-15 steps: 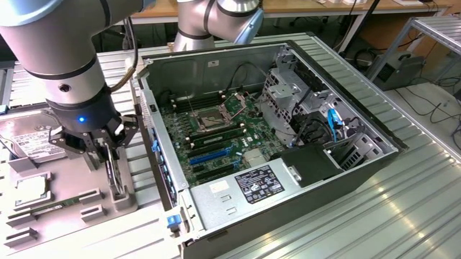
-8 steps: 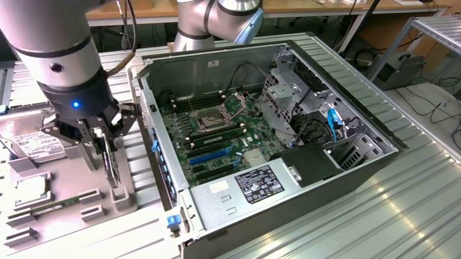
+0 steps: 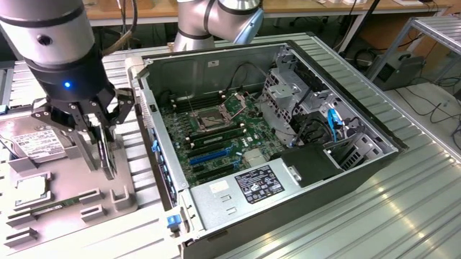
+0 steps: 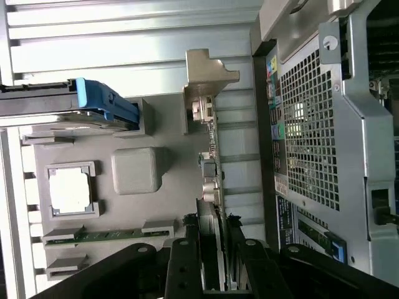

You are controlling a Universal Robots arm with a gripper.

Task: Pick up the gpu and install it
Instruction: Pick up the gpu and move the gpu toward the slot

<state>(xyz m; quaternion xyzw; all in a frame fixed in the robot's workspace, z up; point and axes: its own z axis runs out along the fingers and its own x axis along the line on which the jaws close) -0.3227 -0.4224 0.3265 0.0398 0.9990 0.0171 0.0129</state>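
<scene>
At the exterior view's left, the thin dark gpu is gripped edge-on by the black claw, over a grey moulded tray.

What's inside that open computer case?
A green motherboard with an open processor socket, a metal drive cage, cables, and a black box. What lies beneath that box and the cage is covered.

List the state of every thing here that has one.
computer case: on its side, side panel off, inside exposed.
gpu: upright on edge at the grey tray, outside the case.
tool: down around the gpu's top edge.
memory stick: on edge in its tray slot.
hard drive: on edge, label facing sideways.
</scene>
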